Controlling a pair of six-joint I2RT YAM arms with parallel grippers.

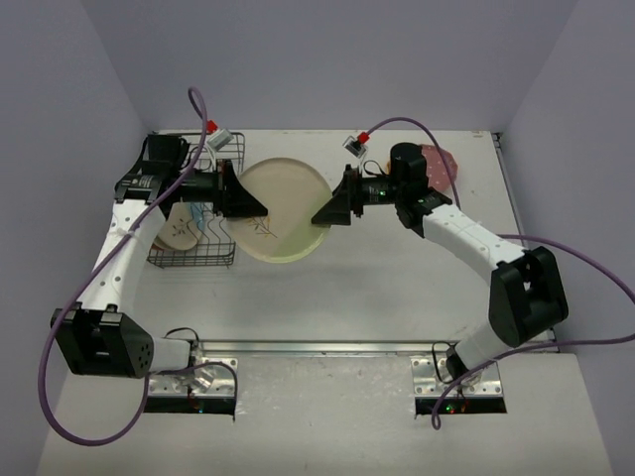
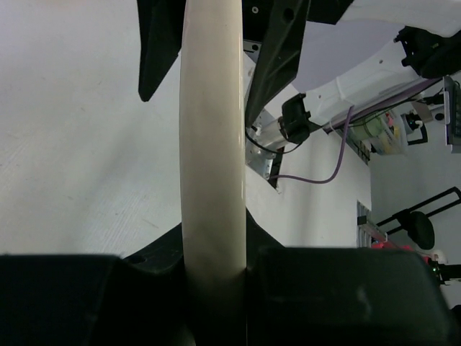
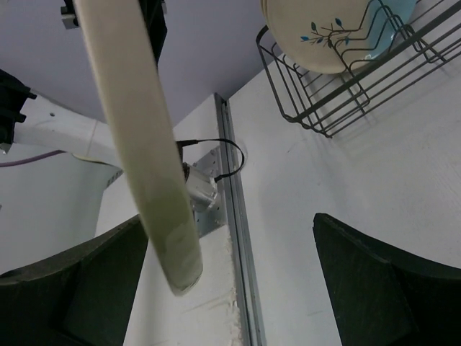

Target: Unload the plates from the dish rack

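Our left hand (image 2: 214, 281) is clamped on the rim of a cream plate (image 2: 210, 144), which hangs roughly level over the tabletop (image 1: 397, 297), just beside the dish rack (image 1: 189, 260). Our right hand (image 3: 229, 223) gapes wide around the opposite rim, gripping nothing. We judge a handover: right must close before left lets go.

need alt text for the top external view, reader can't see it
The left claw holds a cream plate by its rim over the white table, while the open right claw straddles the opposite rim. The wire dish rack at left holds more plates, and a dark pink plate lies at the table's far right.
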